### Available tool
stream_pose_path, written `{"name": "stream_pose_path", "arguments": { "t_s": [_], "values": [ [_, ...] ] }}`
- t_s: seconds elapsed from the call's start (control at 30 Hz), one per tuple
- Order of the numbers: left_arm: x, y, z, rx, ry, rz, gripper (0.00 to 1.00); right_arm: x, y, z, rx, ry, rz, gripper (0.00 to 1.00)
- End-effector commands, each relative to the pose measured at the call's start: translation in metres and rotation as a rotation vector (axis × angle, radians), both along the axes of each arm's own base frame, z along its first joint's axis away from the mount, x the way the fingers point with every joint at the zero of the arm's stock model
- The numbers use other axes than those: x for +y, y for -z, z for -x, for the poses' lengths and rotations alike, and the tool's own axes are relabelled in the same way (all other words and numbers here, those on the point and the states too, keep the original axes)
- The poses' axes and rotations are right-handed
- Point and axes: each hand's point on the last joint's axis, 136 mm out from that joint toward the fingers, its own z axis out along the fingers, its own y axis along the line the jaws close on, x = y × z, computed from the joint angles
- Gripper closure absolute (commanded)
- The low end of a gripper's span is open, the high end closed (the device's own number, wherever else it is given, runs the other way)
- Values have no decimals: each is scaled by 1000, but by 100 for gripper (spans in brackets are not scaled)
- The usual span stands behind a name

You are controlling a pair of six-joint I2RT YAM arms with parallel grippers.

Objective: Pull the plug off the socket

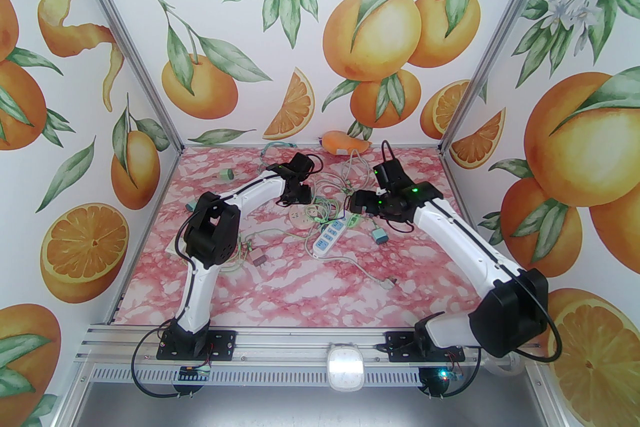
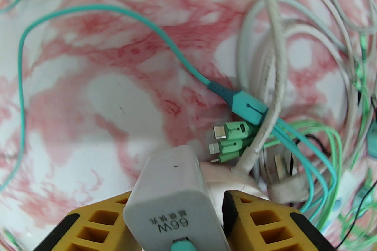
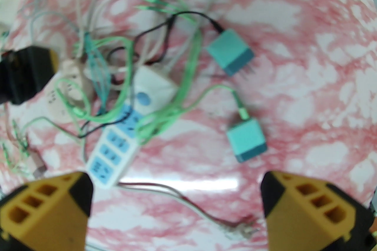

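1. Walls printed with oranges close in a pink marbled table (image 1: 425, 275). In the top view the left gripper (image 1: 294, 197) sits low over a cable tangle at mid-table. It is right above a pale round socket (image 1: 299, 218), and a white power strip (image 1: 330, 235) lies just beside that. The right gripper (image 1: 357, 203) hangs near the strip's far end.

2. In the left wrist view the jaws stand narrow on either side of a white charger plug (image 2: 168, 179). The yellow fingers (image 2: 259, 223) sit at its flanks. I cannot tell whether the pads are pressing on it yet. The plug stands on the round socket, whose pale body shows just behind it. A teal cable enters the near end of the plug. Its face reads "66W", with a row of small Chinese characters above that I cannot make out.

3. In the right wrist view the right gripper (image 3: 176, 208) is spread wide and holds nothing. It hovers over bare table in front of the power strip, and a loose teal adapter (image 3: 247, 141) lies beyond it. The blue panels on the strip carry no legible writing.

4. The step in hand looks like taking hold of the plug. The next move probably calls for a firm squeeze and a straight pull away from the socket. The light socket may lift with the plug unless it is pinned down.
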Motion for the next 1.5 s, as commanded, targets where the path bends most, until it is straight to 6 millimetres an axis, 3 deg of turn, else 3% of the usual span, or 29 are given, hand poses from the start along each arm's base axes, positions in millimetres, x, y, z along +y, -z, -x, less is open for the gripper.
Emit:
{"name": "stream_pose_path", "arguments": {
  "t_s": [0.0, 0.27, 0.6, 0.73, 0.93, 1.2, 1.47],
  "values": [
    [10, -8, -2, -11, -40, -51, 59, 30, -4, -11, -51, -32, -58, 0],
    [51, -26, 4, -71, -80, -120, 68, 106, -1, -31, -23, -124, -351, 0],
    [91, -14, 9, -52, -196, -97, 72, 201, 11, -40, 29, -230, -605, 31],
    [93, -13, 2, -59, -234, -61, 73, 232, 41, -33, 101, -220, -598, 42],
    [85, -8, -5, -41, -299, -8, 73, 246, 90, -29, 161, -96, -619, 44],
    [79, 2, -9, -4, -359, 14, 77, 237, 113, -37, 136, 27, -614, 43],
    [79, 2, -7, 3, -373, 13, 77, 251, 146, -50, 188, 100, -644, 45]
  ]
}}
